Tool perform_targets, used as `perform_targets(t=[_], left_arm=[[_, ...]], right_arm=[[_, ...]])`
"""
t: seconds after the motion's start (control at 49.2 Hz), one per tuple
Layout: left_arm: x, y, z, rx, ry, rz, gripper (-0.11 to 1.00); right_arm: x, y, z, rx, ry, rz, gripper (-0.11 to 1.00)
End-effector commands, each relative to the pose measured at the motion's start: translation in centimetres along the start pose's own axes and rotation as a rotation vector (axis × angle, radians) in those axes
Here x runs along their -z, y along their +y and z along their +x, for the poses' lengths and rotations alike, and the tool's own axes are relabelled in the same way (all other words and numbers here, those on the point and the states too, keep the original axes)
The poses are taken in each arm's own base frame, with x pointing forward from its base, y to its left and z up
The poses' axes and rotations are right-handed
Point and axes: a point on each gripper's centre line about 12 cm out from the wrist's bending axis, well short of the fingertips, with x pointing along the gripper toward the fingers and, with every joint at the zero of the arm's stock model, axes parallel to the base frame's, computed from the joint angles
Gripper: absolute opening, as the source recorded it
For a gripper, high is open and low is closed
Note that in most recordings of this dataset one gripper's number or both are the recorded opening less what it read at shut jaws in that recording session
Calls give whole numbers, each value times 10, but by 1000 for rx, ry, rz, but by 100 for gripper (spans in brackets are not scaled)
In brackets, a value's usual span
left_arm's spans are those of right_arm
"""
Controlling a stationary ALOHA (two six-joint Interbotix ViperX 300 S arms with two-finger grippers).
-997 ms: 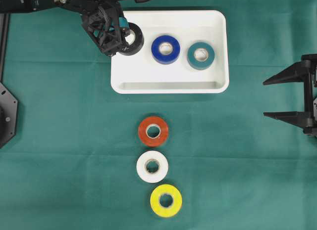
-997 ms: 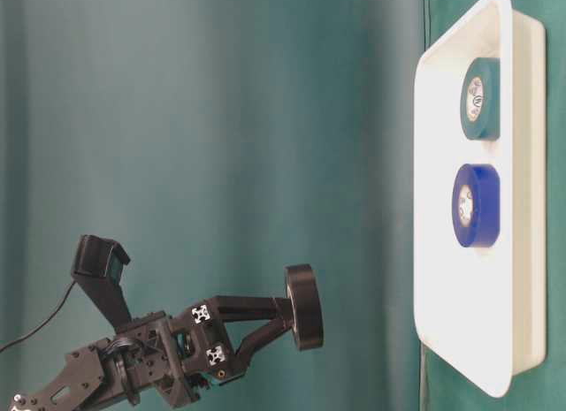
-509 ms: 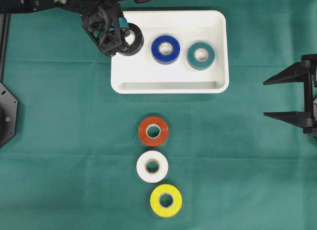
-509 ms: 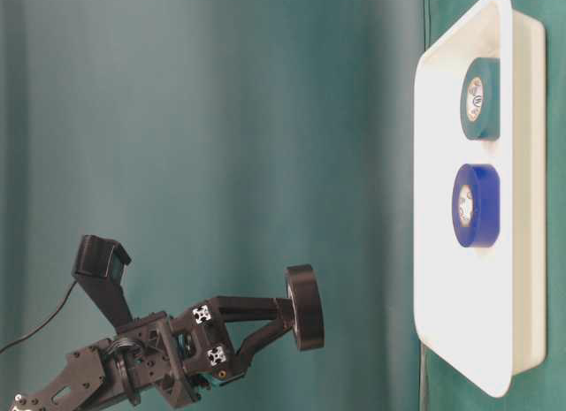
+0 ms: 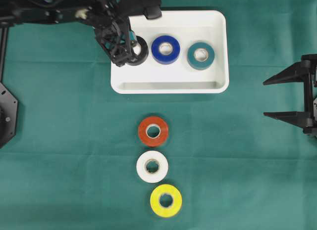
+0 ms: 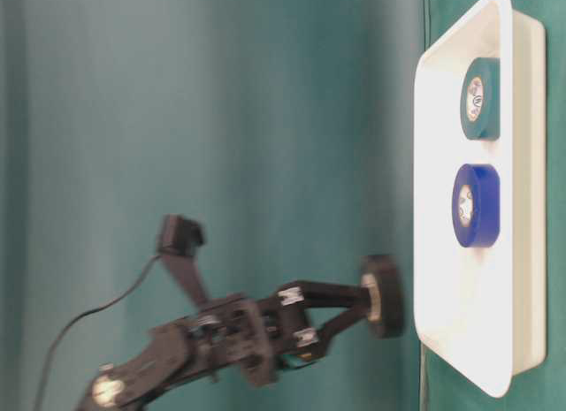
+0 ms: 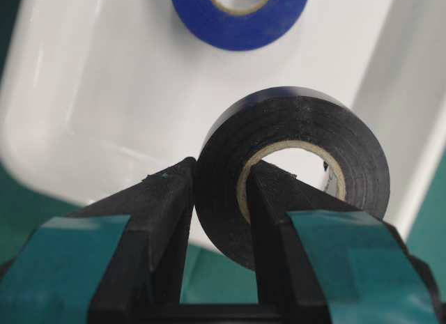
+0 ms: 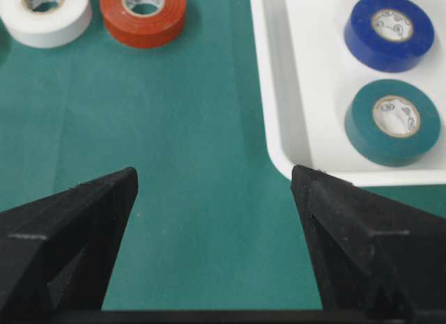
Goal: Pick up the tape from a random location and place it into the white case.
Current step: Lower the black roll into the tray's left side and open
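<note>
The left gripper (image 5: 132, 48) is clamped on a black tape (image 7: 293, 174); one finger (image 7: 275, 219) runs through the roll's core and the other presses its outer face, so the roll's wall is pinched between them; the tape hangs over the left end of the white case (image 5: 220, 52), inside the rim as seen from overhead; the table-level view shows it still in the air above the case's rim, not touching the case's floor (that view is blurred around the arm). In the case lie a blue tape (image 5: 165, 49) in the middle and a teal tape (image 5: 201, 56) to its right, both flat, near each other but apart; the black roll hangs just left of the blue one.

The right gripper (image 5: 292, 98) rests well off to the right of the case, jaws wide apart and holding nothing; its wrist view looks over the green cloth (image 8: 195, 164) at the case's corner.

Below the case, on the cloth, three more rolls lie flat in a rough column: a red tape (image 5: 153, 131), a white tape (image 5: 152, 166) and a yellow tape (image 5: 166, 201); neighbours sit very close, none in the case.
</note>
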Motion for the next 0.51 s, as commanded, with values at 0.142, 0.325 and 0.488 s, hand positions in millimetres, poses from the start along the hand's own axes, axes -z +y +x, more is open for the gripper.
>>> perform_targets(t=[0.142, 0.325, 0.488], left_arm=[[0, 4, 31, -4, -9, -12, 17], [9, 9, 52, -6, 24, -21, 17], [16, 11, 63, -6, 55, -22, 17]], right_arm=[[-10, 1, -1, 0, -17, -1, 85], [-10, 1, -1, 0, -17, -1, 85], [-10, 1, -1, 0, -17, -1, 85]])
